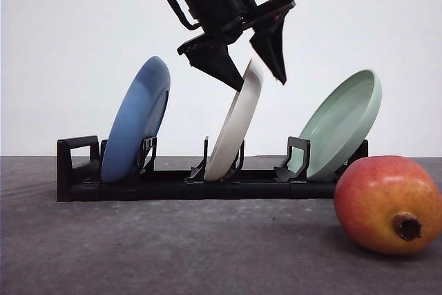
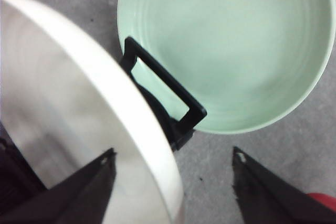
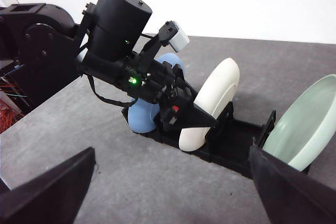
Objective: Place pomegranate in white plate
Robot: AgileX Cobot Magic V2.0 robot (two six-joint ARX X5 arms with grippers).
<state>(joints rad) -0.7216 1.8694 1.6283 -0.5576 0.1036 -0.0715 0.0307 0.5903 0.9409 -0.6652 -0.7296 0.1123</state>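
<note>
Black arm [image 3: 118,30] — pointed black tool [image 1: 257,60]

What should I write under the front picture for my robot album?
Open left gripper straddles the round white plate standing in the black rack; the red-orange pomegranate waits on the grey table.

I'm seeing a dark grey, matte table [image 1: 173,253] carrying everything. A black dish rack [image 1: 173,186] is sitting directly on it, running across the far side. The pomegranate [image 1: 388,205] is lying on the table nearer to me, on the right, just in front of the rack's right end.
</note>
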